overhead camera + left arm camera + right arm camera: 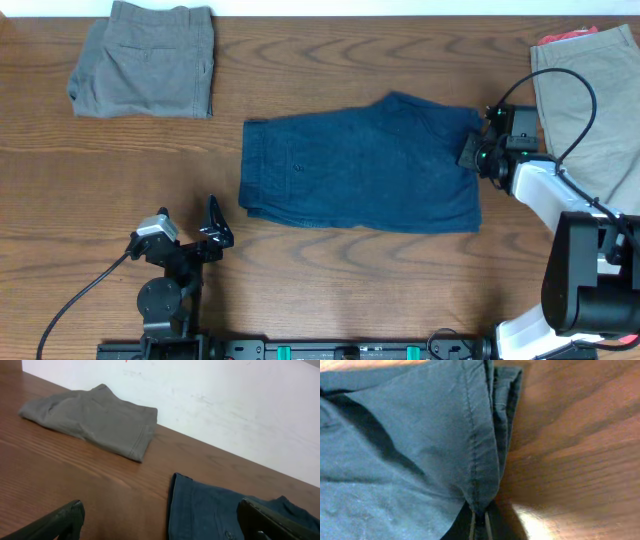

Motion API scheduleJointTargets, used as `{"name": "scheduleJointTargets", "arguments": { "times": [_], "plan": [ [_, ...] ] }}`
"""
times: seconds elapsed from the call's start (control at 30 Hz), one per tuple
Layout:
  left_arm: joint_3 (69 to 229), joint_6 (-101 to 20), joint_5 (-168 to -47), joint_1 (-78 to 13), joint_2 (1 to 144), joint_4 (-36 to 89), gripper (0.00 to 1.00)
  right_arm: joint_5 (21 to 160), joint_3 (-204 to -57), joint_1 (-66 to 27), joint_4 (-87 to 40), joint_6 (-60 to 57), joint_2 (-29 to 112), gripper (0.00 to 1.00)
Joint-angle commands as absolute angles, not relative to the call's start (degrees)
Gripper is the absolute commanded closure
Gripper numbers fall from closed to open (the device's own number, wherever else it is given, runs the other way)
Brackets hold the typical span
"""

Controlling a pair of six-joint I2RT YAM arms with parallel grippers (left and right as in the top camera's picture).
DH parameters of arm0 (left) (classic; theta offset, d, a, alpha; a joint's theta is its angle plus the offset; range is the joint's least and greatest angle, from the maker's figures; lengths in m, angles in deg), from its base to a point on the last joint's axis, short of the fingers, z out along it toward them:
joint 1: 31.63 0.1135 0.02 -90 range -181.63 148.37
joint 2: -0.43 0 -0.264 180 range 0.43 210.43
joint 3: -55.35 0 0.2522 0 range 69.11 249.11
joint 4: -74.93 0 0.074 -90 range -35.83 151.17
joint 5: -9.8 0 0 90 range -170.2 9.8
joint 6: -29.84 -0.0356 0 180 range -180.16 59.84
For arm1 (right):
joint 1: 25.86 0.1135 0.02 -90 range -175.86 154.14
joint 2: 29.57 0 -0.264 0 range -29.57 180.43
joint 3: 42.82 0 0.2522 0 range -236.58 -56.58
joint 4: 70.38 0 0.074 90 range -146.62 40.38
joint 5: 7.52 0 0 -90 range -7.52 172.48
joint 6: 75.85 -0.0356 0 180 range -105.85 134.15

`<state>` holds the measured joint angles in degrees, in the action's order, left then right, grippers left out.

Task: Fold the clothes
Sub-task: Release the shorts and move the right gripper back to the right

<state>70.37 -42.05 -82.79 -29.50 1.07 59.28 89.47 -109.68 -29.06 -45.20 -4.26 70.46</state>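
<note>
The navy blue shorts lie folded flat in the middle of the table. My right gripper is at their right edge, shut on the hem; the right wrist view shows the navy cloth pinched between the fingers. My left gripper is open and empty near the front, just left of the shorts' waistband; its view shows the navy shorts between its fingertips. A folded grey pair lies at the far left and also shows in the left wrist view.
A khaki-beige pair lies at the far right under the right arm's cable, with a coral-red garment peeking out behind it. A white wall runs along the table's far edge.
</note>
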Motion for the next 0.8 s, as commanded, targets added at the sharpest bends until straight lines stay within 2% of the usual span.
{"name": "scheduleJointTargets", "arguments": {
  "times": [0.0, 0.03, 0.07, 0.1, 0.13, 0.17, 0.6, 0.77],
  "plan": [
    [69.3, -42.6, -81.6, -29.6, 0.8, 57.3, 0.02, 88.5, -115.0, -30.7, -41.4, -2.4, 70.8, 0.93],
    [69.3, -42.6, -81.6, -29.6, 0.8, 57.3, 0.02, 88.5, -116.5, -30.9, -39.5, -1.8, 70.8, 0.81],
    [69.3, -42.6, -81.6, -29.6, 0.8, 57.3, 0.02, 88.5, -118.3, -31.1, -37.2, -1.0, 70.8, 0.57],
    [69.3, -42.6, -81.6, -29.6, 0.8, 57.3, 0.02, 88.5, -120.0, -31.2, -35.0, -0.4, 70.8, 0.24],
    [69.3, -42.6, -81.6, -29.6, 0.8, 57.3, 0.02, 88.5, -122.0, -31.2, -32.4, 0.2, 70.8, 0.08],
    [69.3, -42.6, -81.6, -29.6, 0.8, 57.3, 0.02, 88.5, -124.0, -31.2, -29.8, 1.0, 70.8, 0.02],
    [69.3, -42.6, -81.6, -29.6, 0.8, 57.3, 0.02, 87.5, -145.3, -32.5, -3.5, 3.9, 70.8, 0.01],
    [69.3, -42.6, -81.6, -29.6, 0.8, 57.3, 0.02, 76.0, -148.6, -36.7, -2.8, 4.8, 70.8, 0.01]
  ]
}}
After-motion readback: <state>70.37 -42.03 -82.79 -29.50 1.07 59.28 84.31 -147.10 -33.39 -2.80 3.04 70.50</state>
